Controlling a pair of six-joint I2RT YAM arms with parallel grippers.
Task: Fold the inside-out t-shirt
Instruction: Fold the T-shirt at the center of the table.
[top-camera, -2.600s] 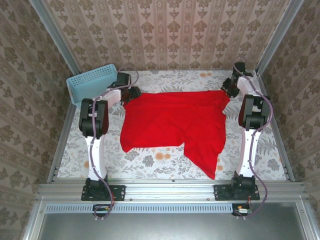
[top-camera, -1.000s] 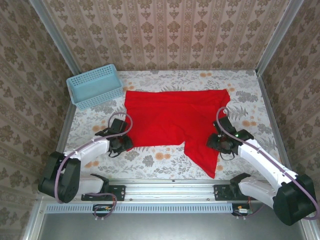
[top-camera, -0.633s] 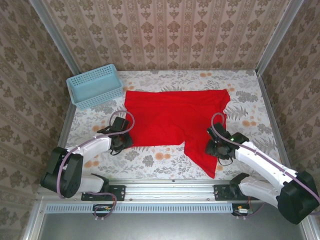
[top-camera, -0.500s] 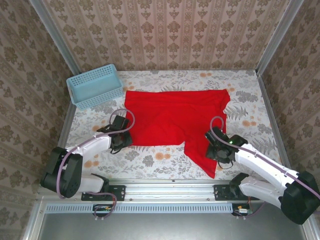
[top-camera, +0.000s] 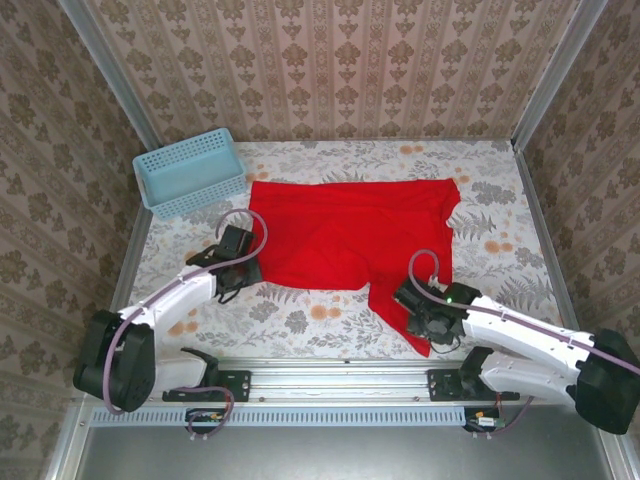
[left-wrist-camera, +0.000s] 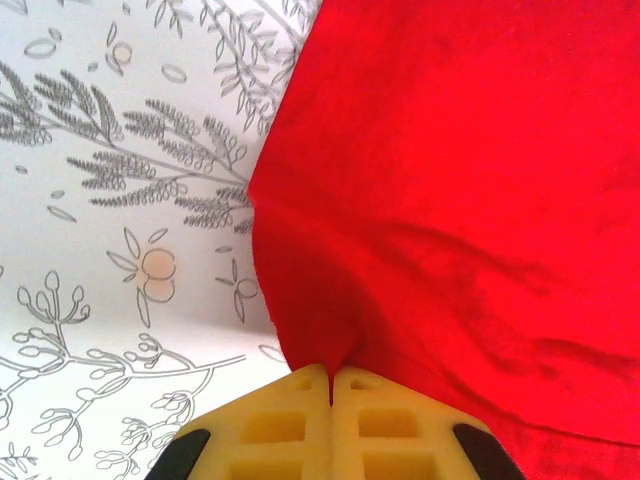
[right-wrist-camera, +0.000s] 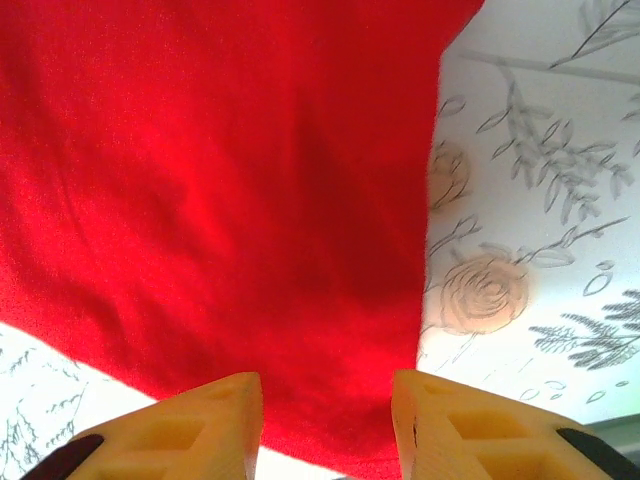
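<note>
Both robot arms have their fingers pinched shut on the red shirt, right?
Not both. The left fingers are pinched shut on the t-shirt, but the right fingers stand open over the cloth; the right wrist view shows the gap.

The blue basket (top-camera: 190, 172) blocks the back left corner, the walls (top-camera: 340, 60) close three sides, and the table (top-camera: 500, 210) seems bare right of the red t-shirt (top-camera: 350, 235).

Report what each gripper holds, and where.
Left gripper pinches the red t-shirt at its near-left corner. Right gripper holds nothing; its open fingers straddle the shirt's near edge.
</note>
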